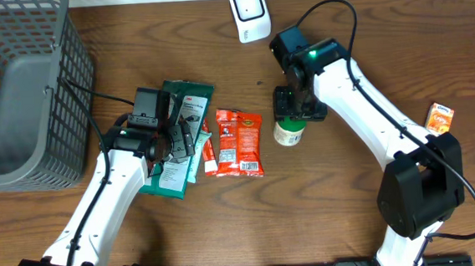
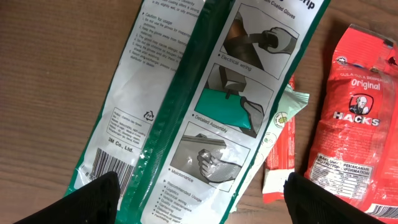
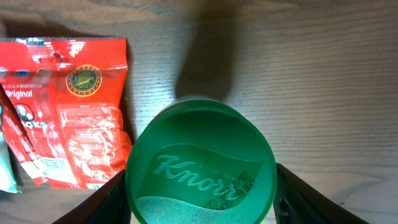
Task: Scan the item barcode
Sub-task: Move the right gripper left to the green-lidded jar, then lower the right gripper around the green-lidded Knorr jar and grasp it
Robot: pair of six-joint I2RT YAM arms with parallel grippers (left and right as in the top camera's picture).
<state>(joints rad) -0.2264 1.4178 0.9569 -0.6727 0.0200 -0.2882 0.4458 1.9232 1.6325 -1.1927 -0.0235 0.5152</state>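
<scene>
A small jar with a green Knorr lid (image 3: 202, 165) stands upright on the wooden table, right of centre (image 1: 289, 133). My right gripper (image 3: 200, 186) comes down over it (image 1: 291, 104), one finger pressed against each side of the lid. A white barcode scanner (image 1: 248, 12) stands at the back edge. My left gripper (image 2: 202, 199) hovers open over a green-and-white glove packet (image 2: 211, 106), left of centre (image 1: 193, 98). A barcode (image 2: 109, 165) shows on the packet by the left finger.
Red Hacks candy packets (image 1: 240, 141) lie between the glove packet and the jar, also visible from both wrists (image 2: 357, 118) (image 3: 62, 106). A grey wire basket (image 1: 16, 90) fills the back left corner. A small orange box (image 1: 439, 117) lies at the right edge.
</scene>
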